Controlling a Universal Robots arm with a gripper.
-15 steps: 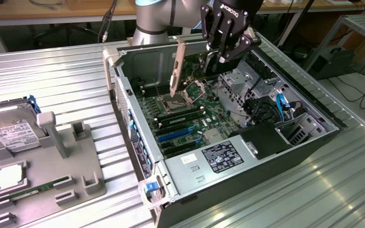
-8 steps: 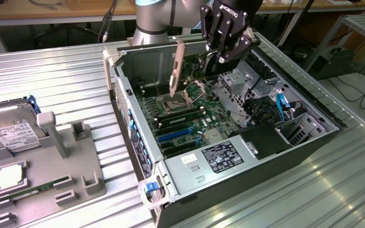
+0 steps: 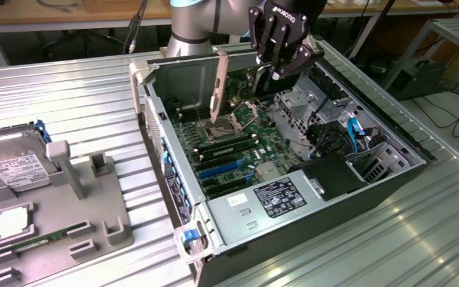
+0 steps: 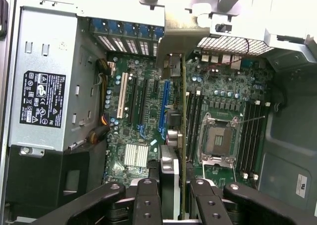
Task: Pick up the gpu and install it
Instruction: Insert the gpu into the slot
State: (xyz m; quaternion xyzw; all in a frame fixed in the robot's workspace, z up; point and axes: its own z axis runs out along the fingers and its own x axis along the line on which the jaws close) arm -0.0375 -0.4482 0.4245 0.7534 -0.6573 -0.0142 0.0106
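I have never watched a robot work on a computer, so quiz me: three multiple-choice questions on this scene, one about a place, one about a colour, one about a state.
1. Where is the gpu?
A. Lying on the tray
B. Held upright over the open computer case
C. Leaning on the hard drive

2. What colour is the tray that carries the hard drive?
A. Red
B. Yellow
C. Grey

3. How do the jaws stand?
A. Closed on the gpu
B. Wide apart and empty
C. Closed on a cable

Answers:
1 B: the gripper has it over the case, its silver bracket pointing down.
2 C: the moulded tray is plain grey.
3 A: the wrist view shows the thin edge of the gpu running between the two jaws.
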